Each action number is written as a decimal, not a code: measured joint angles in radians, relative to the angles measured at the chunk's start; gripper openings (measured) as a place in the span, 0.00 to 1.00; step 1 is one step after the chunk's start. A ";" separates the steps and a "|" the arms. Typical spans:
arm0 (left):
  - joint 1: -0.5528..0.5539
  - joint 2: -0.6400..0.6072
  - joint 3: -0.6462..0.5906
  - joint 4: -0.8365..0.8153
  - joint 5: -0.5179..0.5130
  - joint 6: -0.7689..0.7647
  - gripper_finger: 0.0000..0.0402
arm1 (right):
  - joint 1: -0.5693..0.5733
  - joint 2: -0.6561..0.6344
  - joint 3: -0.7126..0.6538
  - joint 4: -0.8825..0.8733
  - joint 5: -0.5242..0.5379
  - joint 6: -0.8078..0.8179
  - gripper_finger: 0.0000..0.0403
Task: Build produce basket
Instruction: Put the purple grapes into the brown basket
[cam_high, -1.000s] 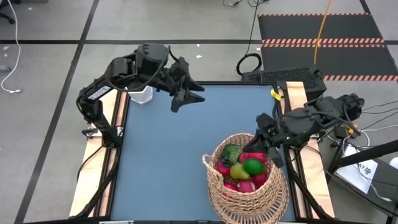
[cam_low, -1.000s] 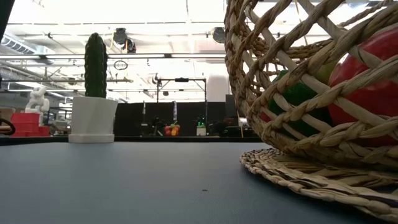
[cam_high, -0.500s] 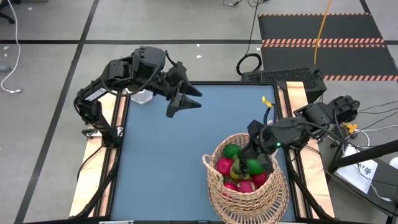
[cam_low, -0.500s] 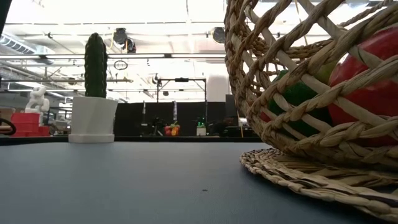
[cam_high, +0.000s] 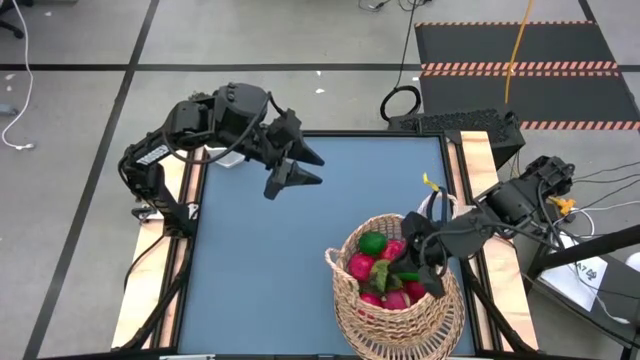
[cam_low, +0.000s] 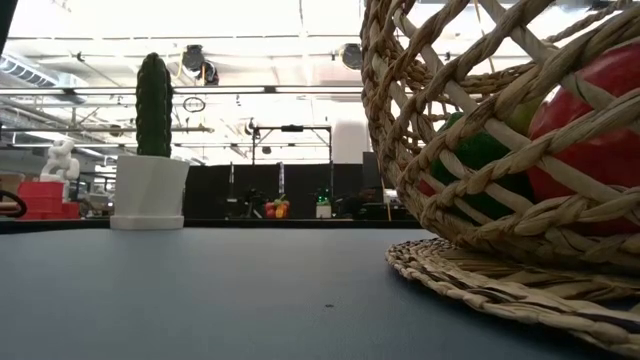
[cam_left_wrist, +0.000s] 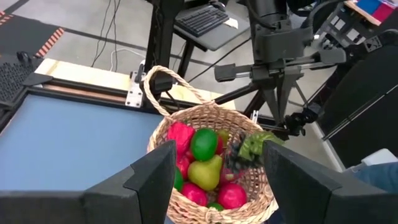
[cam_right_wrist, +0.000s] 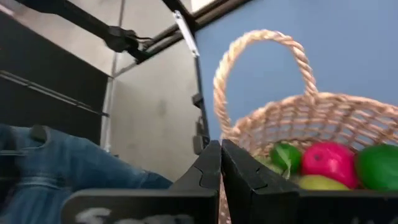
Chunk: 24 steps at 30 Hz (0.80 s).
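Note:
The tan wicker basket (cam_high: 395, 290) stands at the table's near right and holds red, pink, green and yellow produce (cam_left_wrist: 205, 162). Its loop handle (cam_right_wrist: 261, 37) stands up from the rim. My right gripper (cam_high: 412, 268) is shut above the produce on the basket's right side. A dark piece with green leaves (cam_left_wrist: 252, 146) shows there; I cannot tell whether it is held. My left gripper (cam_high: 312, 168) is open and empty above the table's far left. The basket fills the right of the low view (cam_low: 500, 150). My right gripper hangs shut over the produce in the basket. The gripper itself hides the place below its fingertips, so I cannot tell whether it touches anything.
A green cactus in a white pot (cam_low: 150, 180) stands at the table's far left corner, under my left arm (cam_high: 228, 155). A person's legs in jeans (cam_right_wrist: 37, 168) show beyond the table's near edge. Bare blue table (cam_high: 260, 270) lies left of the basket.
My right gripper has gone from the basket's right rim toward the table's near edge, and now hangs over the produce inside. My left gripper has drifted a little toward the table's near edge. The basket has stayed in place.

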<state>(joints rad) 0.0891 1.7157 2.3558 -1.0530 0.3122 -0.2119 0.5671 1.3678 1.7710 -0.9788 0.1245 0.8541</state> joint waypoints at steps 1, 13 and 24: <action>0.000 0.000 0.000 0.000 0.000 -0.002 0.59 | 0.004 0.000 -0.004 -0.007 0.007 0.009 0.00; 0.000 0.000 0.000 0.008 0.000 -0.026 0.59 | 0.006 0.000 -0.178 0.165 0.006 0.023 0.00; 0.000 0.000 0.000 0.009 0.000 -0.029 0.59 | 0.006 -0.006 -0.308 0.185 -0.148 0.091 0.00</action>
<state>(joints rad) 0.0887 1.7157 2.3558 -1.0439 0.3119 -0.2406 0.5735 1.3614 1.4629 -0.7942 -0.0230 0.9451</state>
